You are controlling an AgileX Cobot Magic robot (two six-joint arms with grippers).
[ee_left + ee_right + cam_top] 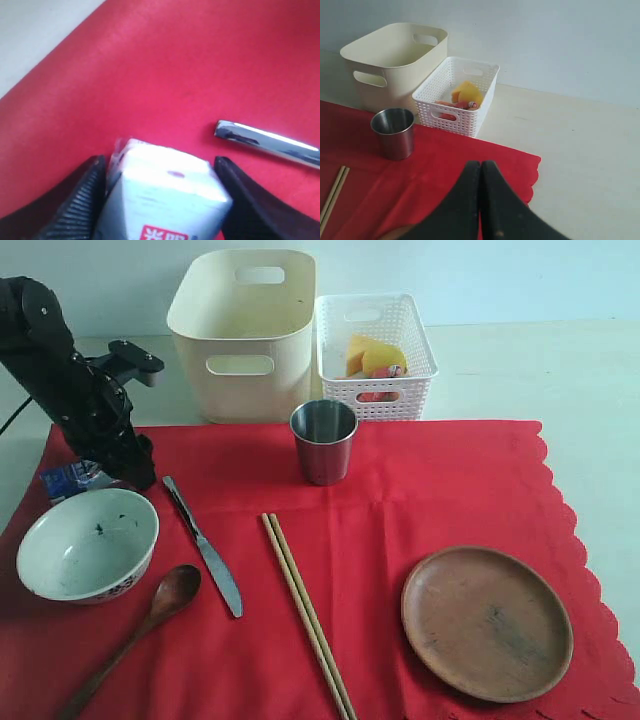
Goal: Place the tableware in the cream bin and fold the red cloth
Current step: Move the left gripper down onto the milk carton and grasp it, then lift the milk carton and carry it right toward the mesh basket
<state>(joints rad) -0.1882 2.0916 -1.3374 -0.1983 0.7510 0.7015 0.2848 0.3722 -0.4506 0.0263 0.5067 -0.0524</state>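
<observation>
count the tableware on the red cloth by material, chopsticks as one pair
wood: 3 (spoon, chopsticks, plate)
metal: 2 (cup, knife)
ceramic: 1 (bowl)
total: 6

**Tableware spread over the cloth, two containers behind it**

The cloth (420, 480) lay flat on the table (580, 370). Behind its far edge stood the bin (270, 390), with the smaller basket (425, 345) just beside it on the right; food pieces (372, 358) sat in the basket. The cup (323, 445) stood upright on the cloth, in front of where the two containers met. At the left sat the bowl (60, 530), with the carton (68, 480) behind it. The knife (205, 548) lay at a slant just right of the bowl, and the spoon (160, 605) lay in front of the bowl, near the knife's front end. The chopsticks (305, 615) lay side by side in the middle, running to the front edge. The plate (487, 622) sat at the front right, well apart from the chopsticks.
</observation>
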